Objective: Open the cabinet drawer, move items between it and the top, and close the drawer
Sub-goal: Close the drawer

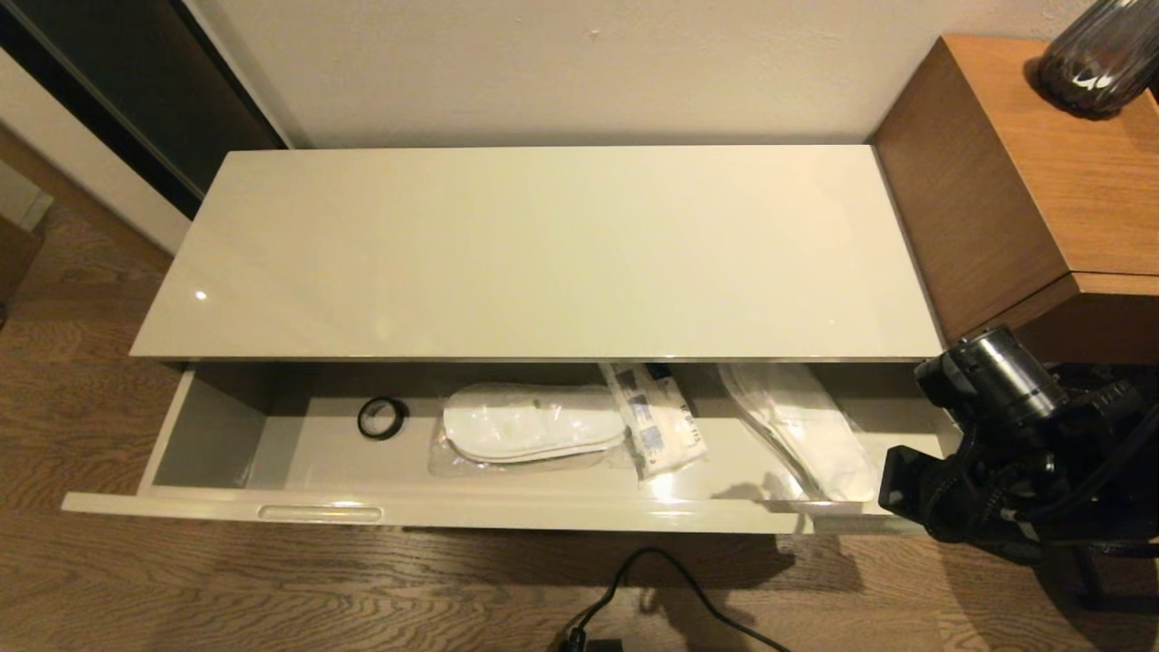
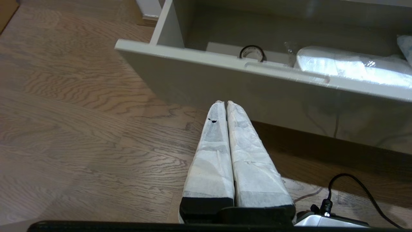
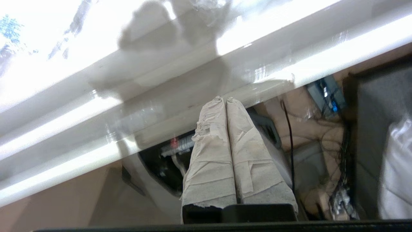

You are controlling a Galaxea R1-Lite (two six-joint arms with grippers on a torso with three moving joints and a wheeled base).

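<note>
While the cabinet drawer (image 1: pixel 226 512) stands open, the right claw (image 3: pixel 225 99), clenched empty, meets its front; left claw (image 2: pixel 224 102) clenched.

Printed matter appears on one item only: the white packet (image 1: pixel 664 426) lying in the drawer (image 1: pixel 217 435), just right of the slippers (image 1: pixel 530 426). It carries blue panels with small dark characters, too small to read. No other label, brand, number or sign is legible.
</note>
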